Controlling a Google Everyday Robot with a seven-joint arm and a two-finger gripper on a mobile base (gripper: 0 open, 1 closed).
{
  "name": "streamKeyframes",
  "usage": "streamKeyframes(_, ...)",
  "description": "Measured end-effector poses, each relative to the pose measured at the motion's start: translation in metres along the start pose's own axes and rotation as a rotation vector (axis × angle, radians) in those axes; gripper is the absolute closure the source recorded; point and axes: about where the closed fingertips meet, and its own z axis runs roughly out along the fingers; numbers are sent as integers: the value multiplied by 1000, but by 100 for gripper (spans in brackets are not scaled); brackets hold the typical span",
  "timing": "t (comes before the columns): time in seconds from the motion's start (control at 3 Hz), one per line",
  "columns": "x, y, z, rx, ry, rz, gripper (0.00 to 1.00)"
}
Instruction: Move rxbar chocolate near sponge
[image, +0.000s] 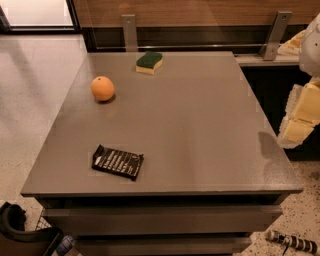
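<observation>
The rxbar chocolate (117, 162) is a flat black wrapper with white print, lying near the front left edge of the grey table (200, 125). The sponge (149, 62) has a dark green top over yellow foam and sits at the far edge of the table, left of centre. My gripper (300, 117) is pale yellow and hangs off the table's right side, raised above the floor. It is far from both the bar and the sponge and holds nothing that I can see.
An orange (102, 88) sits on the table's left part, between the bar and the sponge. A wooden wall with two metal brackets (129, 31) runs behind the table. A dark cabinet (272, 95) stands to the right.
</observation>
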Motion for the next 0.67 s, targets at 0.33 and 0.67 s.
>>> streamKeyframes(0.33,0,0,0,0,0,0,0)
streamKeyframes(0.67,-3,2,4,-5,-52,14,0)
